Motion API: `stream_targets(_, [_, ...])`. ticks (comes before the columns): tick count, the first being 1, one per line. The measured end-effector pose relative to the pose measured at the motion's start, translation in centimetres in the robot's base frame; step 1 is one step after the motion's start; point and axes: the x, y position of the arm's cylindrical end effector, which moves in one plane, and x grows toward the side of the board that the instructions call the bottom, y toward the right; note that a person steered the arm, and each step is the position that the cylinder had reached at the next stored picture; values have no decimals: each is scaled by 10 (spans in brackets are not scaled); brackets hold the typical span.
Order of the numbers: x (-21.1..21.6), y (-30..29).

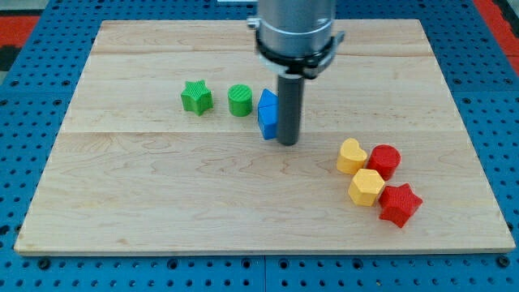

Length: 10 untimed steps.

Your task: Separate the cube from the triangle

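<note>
Near the centre of the wooden board (pixel 162 186), the rod stands upright with my tip (pixel 288 143) on the surface, touching or all but touching the right side of the blue blocks (pixel 267 114); these read as two pieces pressed together — presumably the cube and the triangle of the task — but the rod hides their right edge, so which is which cannot be told. The rig has no jaws, so there is nothing to open and nothing held; the rod can only push. Just left of the blue pair sits a green cylinder (pixel 240 100), and further left a green star (pixel 196 96). Well apart on the right lie a yellow heart (pixel 351 156), a red cylinder-like block (pixel 385 161), a yellow hexagonal block (pixel 366 186) and a red star (pixel 400 204). By judgement, a leftward push would likely slide the front blue piece away from the other and past the front of the green cylinder. A push off the seam could merely rotate the pair.
</note>
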Motion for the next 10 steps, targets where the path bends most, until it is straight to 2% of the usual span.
stream_targets(1, [-43,33])
stream_targets(2, [-56,3])
stream_targets(3, [-20,-16])
stream_targets(4, [-3,-40])
stream_targets(5, [-2,-71])
stream_targets(7, [-35,-91])
stream_targets(9, [25,-153])
stream_targets(10, [27,-170])
